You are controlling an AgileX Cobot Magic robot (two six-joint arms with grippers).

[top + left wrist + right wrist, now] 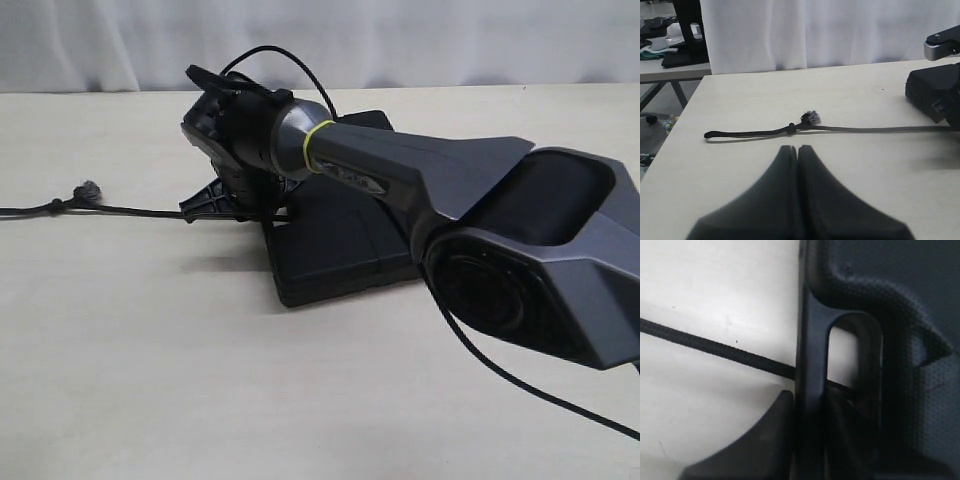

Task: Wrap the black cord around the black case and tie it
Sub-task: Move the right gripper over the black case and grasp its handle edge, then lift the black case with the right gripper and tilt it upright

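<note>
The black case (340,250) lies flat on the table, its handle end toward the left. My right gripper (215,200) is down at that end. In the right wrist view one of its fingers (765,440) presses the outside of the handle bar (812,340) and the other sits inside the slot, so the gripper (812,405) is shut on the bar. The black cord (140,210) runs left from the case, past a knot and frayed tuft (88,190), and passes under the handle (715,346). My left gripper (798,148) is shut and empty, short of the cord (865,129).
The right arm's big grey body (500,230) covers the right side of the case, and its smooth cable (520,380) trails over the table. A white curtain hangs behind the table. Another table with clutter (670,45) stands beyond the table's edge in the left wrist view.
</note>
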